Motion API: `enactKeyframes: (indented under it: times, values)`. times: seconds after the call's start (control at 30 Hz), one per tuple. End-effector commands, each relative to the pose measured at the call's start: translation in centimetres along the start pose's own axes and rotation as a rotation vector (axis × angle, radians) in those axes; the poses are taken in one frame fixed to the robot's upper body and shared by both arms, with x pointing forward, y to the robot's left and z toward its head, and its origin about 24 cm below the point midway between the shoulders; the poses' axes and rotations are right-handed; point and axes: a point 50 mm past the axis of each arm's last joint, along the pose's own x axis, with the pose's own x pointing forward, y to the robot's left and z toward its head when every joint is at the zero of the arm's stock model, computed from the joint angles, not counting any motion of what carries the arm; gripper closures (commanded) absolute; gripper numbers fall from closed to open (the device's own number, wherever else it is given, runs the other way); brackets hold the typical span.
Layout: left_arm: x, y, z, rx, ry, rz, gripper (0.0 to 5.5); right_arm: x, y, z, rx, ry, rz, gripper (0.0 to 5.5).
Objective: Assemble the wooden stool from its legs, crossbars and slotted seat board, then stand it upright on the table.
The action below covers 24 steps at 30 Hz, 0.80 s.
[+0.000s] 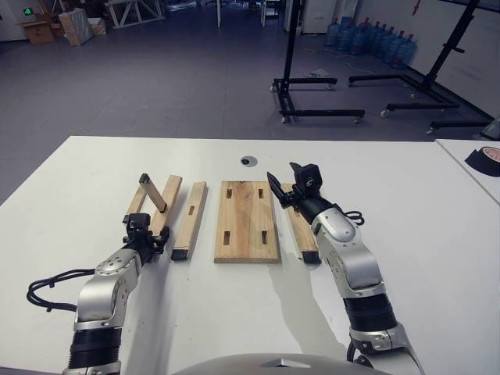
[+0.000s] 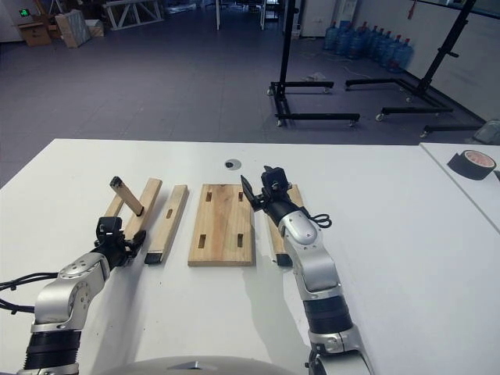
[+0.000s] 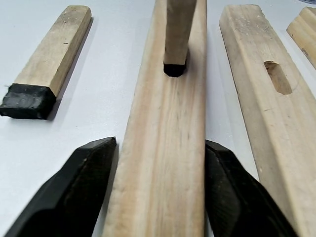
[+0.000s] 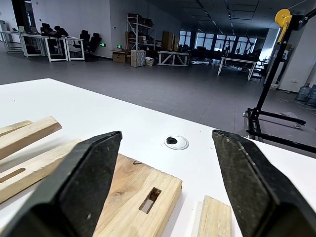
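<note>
With the leg (image 3: 165, 148) between our open left fingers (image 3: 69, 197), we should close squarely before lifting; right fingers (image 4: 84, 187) spread, seat board (image 4: 131, 182) below.

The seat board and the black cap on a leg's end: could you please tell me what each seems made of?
The seat board looks like pale, bare wood: grain lines and darker streaks show, with no varnish gloss. The black cap on the leg looks matte and slightly scuffed, probably rubber or plastic, possibly paint; the look leaves that open.
</note>
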Motion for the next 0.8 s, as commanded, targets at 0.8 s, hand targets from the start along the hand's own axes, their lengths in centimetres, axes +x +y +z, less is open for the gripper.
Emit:
enactKeyframes:
  times: [0.8]
  values:
    - [-6.3, -5.8, 5.7, -0.417, -0.316, -1.216, 3.47, -4.1, 1.5, 5.8, 0.928, -0.288, 0.776, 2.14]
